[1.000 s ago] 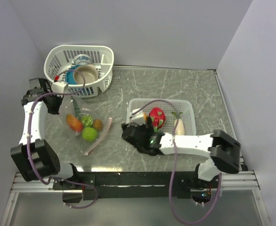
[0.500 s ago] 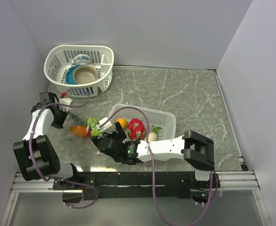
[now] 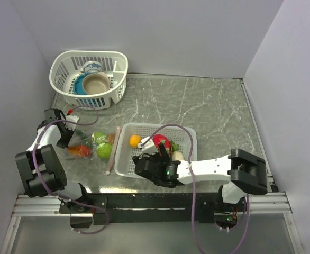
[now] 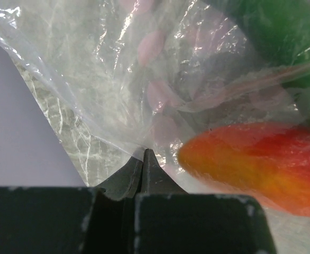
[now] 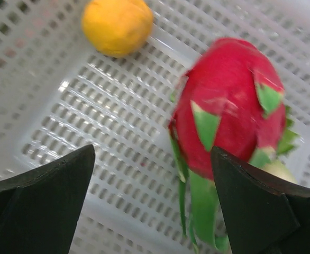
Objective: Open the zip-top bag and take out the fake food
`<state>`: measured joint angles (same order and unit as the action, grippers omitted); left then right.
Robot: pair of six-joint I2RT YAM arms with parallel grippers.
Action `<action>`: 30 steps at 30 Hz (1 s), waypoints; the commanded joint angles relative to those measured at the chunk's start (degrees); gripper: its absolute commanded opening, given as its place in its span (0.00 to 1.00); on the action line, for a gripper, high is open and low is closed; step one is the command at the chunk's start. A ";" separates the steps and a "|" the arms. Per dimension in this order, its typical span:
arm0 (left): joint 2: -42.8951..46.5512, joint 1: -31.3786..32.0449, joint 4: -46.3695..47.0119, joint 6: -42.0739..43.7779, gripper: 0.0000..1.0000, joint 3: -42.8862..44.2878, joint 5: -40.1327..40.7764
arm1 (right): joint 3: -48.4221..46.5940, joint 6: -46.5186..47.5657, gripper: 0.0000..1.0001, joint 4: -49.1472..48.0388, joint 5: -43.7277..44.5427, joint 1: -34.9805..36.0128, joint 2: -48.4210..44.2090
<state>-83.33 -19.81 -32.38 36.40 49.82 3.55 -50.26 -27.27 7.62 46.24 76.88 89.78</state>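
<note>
The clear zip-top bag [image 3: 91,145] lies at the left of the table, its pink zipper strip [image 3: 112,151] facing the basket. Inside it are fake food pieces: a red-orange one [image 3: 80,151] and a green round one [image 3: 103,152]. My left gripper [image 3: 66,135] is shut on the bag's plastic [image 4: 118,95] at its far corner, with the red-orange piece [image 4: 250,159] just beyond the tips. My right gripper [image 3: 156,156] hangs open over the white mesh basket [image 3: 124,159]. That basket holds an orange [image 5: 117,24], a dragon fruit [image 5: 229,106] beside my right finger, and a white oblong [image 3: 177,156].
A round white basket [image 3: 65,63] with bowls and a cup stands at the back left corner. Walls close in on the left, back and right. The mesh basket sits close against the bag's zipper side.
My right gripper came lower over the mesh basket, where an orange now lies. The basket has shifted left towards the bag. My left gripper sank lower with the bag.
</note>
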 commanded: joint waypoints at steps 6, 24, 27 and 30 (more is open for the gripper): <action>0.01 -0.40 1.44 1.13 0.01 1.77 0.23 | 0.51 -4.74 1.00 16.57 8.88 -1.30 -11.36; 1.76 -0.58 -0.84 0.51 0.01 4.05 -1.71 | -1.15 24.98 1.00 0.29 -38.77 2.40 -12.88; 2.47 -0.58 -0.75 0.86 0.01 3.70 -1.62 | -1.86 25.16 1.00 0.82 -37.54 2.22 -10.34; 2.38 -0.58 -0.84 0.86 0.01 3.96 -1.88 | -3.17 24.89 0.88 3.19 -36.31 2.04 -6.92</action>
<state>-82.85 -20.08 -32.62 36.86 51.88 2.87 -49.34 -3.86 9.15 9.28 79.20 80.07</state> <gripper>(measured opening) 0.012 0.964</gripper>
